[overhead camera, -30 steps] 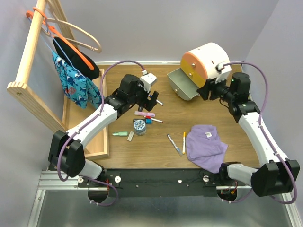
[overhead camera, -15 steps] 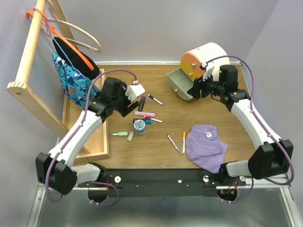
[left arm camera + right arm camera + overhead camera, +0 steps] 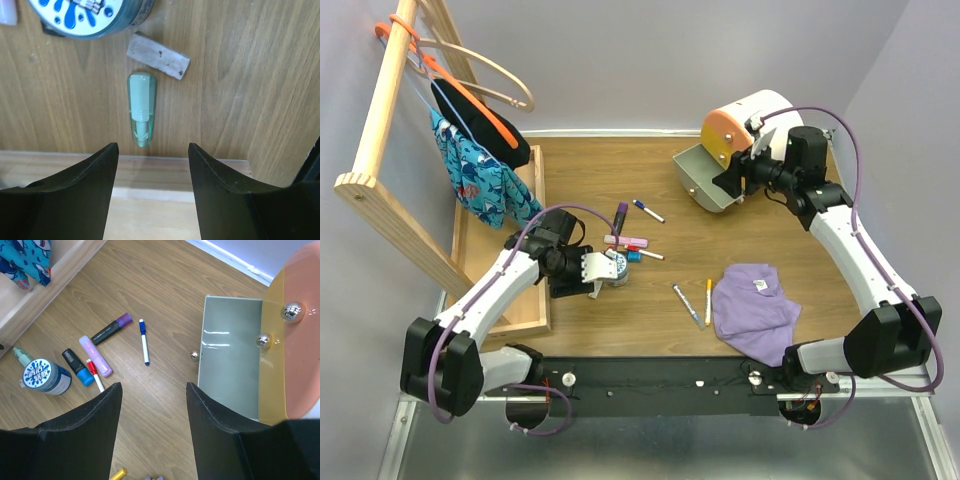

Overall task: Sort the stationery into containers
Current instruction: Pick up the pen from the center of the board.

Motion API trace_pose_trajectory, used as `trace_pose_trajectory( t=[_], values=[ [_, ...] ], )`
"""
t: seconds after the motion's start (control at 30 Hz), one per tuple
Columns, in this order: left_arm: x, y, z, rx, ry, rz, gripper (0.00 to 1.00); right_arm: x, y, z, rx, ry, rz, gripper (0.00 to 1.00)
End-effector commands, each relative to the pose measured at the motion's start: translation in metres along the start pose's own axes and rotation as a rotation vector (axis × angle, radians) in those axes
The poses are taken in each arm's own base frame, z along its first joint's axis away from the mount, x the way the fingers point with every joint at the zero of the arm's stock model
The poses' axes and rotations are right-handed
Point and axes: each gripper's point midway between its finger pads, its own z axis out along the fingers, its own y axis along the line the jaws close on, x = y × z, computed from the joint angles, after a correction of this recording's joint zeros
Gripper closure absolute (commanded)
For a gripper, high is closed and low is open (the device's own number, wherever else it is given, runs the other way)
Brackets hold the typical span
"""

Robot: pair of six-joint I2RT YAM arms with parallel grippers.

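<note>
Item: short pale-green marker [image 3: 141, 107], lying flat on the counter [image 3: 240, 75] just ahead of the left hand [image 3: 152, 149], its clear narrow end pointing back toward the fingers. Judged light, rigid, smooth plastic, round in section, so apt to roll or slip out of a pinch. It is best taken across the thicker opaque body near its middle, with the fingers square to its length. Left hand: fingers spread, nothing between them, hanging over the rim of the wooden tray [image 3: 150, 175]. Neighbours: a small grey eraser [image 3: 158, 56] just beyond the marker, very near, contact not certain. A round blue-patterned jar [image 3: 85, 15] lies farther ahead to the left, probably the heaviest piece and wide for a pinch. Right hand [image 3: 153, 387]: fingers spread, empty, above the counter. A grey drawer [image 3: 230, 360] stands open ahead on its right, by the yellow drawer [image 3: 274, 385] and orange drawer [image 3: 305, 315]. A purple-capped marker [image 3: 111, 329], a pink bar [image 3: 95, 356] and other pens lie ahead on its left. Surface: wood-grain, smooth, level, offering little grip. Room: plain pale walls close around, with a wooden clothes rack [image 3: 380, 130] behind the left hand, beyond the tray.
</note>
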Motion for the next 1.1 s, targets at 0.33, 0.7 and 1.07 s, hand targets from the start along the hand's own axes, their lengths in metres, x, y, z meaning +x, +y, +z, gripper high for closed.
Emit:
trace_pose_trajectory(
  t=[0.33, 0.7, 1.07],
  values=[
    [-0.011, 0.012, 0.043, 0.083, -0.069, 0.006, 0.36, -0.012, 0.002, -0.006, 0.017, -0.016, -0.023, 0.38],
    [-0.007, 0.023, 0.067, 0.091, -0.052, -0.006, 0.4, 0.001, 0.002, -0.01, 0.04, -0.009, 0.0, 0.38],
    [-0.006, 0.001, 0.064, 0.171, -0.07, 0.005, 0.7, 0.007, -0.002, -0.017, 0.09, -0.008, -0.007, 0.38]
  ],
)
